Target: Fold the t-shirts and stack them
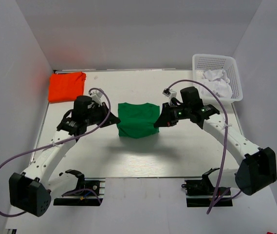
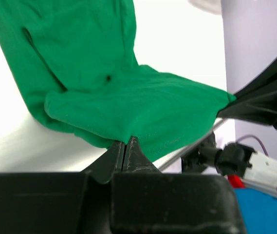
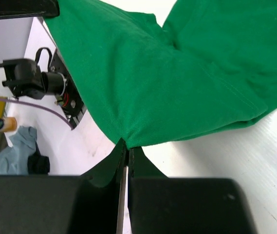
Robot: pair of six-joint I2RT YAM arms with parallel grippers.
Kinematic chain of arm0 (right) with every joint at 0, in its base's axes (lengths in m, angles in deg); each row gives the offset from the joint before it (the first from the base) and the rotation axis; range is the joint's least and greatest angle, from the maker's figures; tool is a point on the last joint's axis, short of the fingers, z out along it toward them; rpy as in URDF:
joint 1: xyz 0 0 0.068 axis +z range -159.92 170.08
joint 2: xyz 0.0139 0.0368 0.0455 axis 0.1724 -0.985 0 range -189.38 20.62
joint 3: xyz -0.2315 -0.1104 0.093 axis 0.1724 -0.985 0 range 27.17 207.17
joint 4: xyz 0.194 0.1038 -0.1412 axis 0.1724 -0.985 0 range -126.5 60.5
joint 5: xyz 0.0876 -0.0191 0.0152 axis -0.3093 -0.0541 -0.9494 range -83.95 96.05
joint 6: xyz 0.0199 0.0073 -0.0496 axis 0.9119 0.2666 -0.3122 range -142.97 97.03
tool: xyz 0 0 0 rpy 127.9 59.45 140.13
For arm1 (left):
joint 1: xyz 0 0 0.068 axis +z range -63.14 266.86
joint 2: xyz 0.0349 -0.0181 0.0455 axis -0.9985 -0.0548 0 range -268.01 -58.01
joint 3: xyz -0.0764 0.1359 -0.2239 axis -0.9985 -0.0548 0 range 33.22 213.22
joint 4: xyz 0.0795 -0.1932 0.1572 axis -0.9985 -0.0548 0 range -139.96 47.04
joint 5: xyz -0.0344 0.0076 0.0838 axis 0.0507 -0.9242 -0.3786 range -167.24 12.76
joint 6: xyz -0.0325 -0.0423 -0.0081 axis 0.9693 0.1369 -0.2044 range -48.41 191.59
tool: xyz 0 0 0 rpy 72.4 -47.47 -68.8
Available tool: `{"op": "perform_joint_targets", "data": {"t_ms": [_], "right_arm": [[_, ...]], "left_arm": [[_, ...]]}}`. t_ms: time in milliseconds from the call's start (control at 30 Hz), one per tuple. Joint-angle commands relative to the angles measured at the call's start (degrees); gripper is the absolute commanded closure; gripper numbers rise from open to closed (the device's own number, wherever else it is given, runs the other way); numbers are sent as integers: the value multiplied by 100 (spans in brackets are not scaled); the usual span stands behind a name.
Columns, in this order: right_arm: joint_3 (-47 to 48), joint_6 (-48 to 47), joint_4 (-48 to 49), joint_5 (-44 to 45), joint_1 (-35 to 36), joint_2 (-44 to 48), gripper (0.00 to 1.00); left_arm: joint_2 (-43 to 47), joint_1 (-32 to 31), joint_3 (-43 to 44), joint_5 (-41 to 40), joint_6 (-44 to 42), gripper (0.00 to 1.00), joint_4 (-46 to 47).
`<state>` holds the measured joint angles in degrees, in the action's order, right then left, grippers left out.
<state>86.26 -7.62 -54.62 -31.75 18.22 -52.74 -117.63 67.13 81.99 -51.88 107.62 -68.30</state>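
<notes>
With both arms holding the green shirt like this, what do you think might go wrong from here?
The left jaws and right jaws each pinch only a sliver of edge on the green shirt; it may slip free mid-fold. The cloth below the lifted edge lies in uneven layers, so the fold could land creased. The orange shirt lies far left; the carry there could drag cloth.

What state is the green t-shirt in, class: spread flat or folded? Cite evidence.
Partly folded: the green t-shirt shows doubled layers in both wrist views, corners pinched by left fingers and right fingers.
</notes>
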Motion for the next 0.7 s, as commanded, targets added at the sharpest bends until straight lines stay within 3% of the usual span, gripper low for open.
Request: {"op": "perform_joint_targets", "data": {"t_ms": [0, 233, 667], "right_arm": [[155, 161, 358, -244, -220, -213, 100], [305, 336, 1130, -402, -599, -811, 100], [1139, 460, 1502, -414, -1012, -2041, 100]], "left_arm": [[-304, 82, 325, -400, -26, 100, 337], [-1183, 83, 738, -1095, -87, 100, 987], [-2888, 136, 1959, -1481, -316, 100, 1093]]}}
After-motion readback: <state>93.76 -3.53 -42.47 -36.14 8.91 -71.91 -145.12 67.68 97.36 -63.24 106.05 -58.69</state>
